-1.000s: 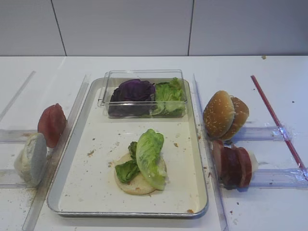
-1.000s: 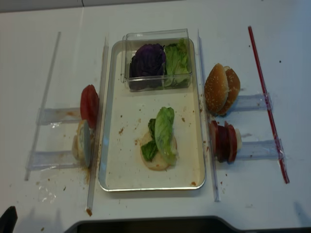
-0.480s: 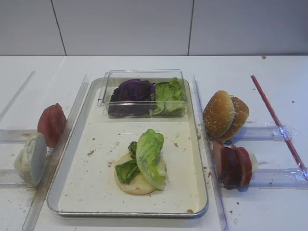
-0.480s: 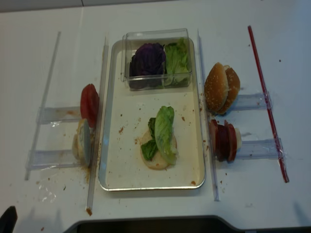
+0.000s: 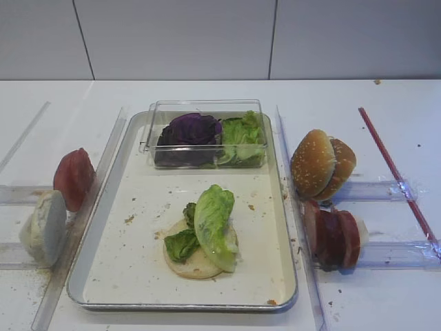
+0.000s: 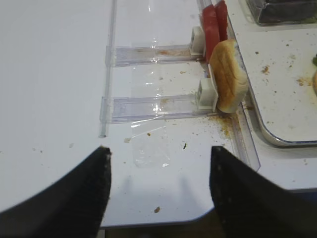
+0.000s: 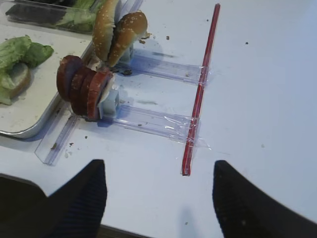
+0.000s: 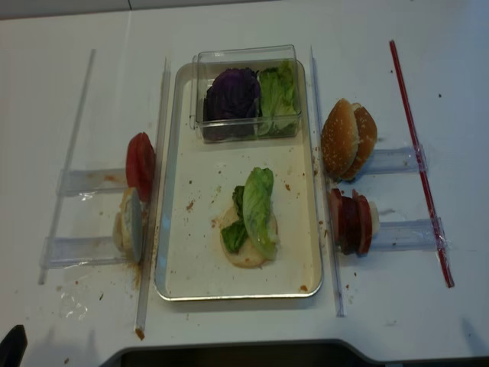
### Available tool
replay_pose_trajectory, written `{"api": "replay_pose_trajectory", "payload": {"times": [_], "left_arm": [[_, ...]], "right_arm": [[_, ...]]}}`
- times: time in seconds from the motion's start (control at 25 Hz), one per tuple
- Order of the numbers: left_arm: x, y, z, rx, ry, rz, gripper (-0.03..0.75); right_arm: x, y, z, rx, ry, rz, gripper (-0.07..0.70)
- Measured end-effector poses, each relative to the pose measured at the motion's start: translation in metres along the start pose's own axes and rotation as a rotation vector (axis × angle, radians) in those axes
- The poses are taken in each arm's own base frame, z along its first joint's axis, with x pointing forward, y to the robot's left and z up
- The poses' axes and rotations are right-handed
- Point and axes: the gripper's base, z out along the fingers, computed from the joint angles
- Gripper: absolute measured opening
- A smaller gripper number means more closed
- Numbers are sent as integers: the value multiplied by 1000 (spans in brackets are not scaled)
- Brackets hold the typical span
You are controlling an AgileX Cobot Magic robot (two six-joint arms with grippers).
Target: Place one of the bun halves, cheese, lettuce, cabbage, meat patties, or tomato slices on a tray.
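On the silver tray [image 5: 131,269] lies a flat pale bun disc [image 5: 191,266], with a long light green lettuce leaf [image 5: 215,224] and a smaller dark green bit across it. The purple cabbage [image 5: 191,129] sits in a clear box at the tray's far end. Two sesame bun halves [image 5: 321,164] stand on edge right of the tray, with meat patties [image 5: 334,238] in front of them. My right gripper [image 7: 158,162] is open over bare table, near the patties [image 7: 84,91]. My left gripper [image 6: 159,148] is also open and holds nothing. It is near a pale bun half [image 6: 229,74] and tomato slices [image 6: 214,27].
The clear plastic box [image 5: 207,109] also holds green leaves [image 5: 242,138]. Clear plastic racks [image 5: 386,255] and rails flank the tray on both sides. A red strip [image 5: 396,172] lies along the far right. Crumbs dot the tray floor and the table at front left.
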Motion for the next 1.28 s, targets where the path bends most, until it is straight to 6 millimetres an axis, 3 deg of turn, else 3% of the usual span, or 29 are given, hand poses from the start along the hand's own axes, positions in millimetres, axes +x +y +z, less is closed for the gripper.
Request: {"api": "replay_pose_trajectory", "payload": {"times": [1.28], "left_arm": [[0,0,0,0,0,0,422]], "right_arm": [[0,1,0,7,-1,12,500]]}}
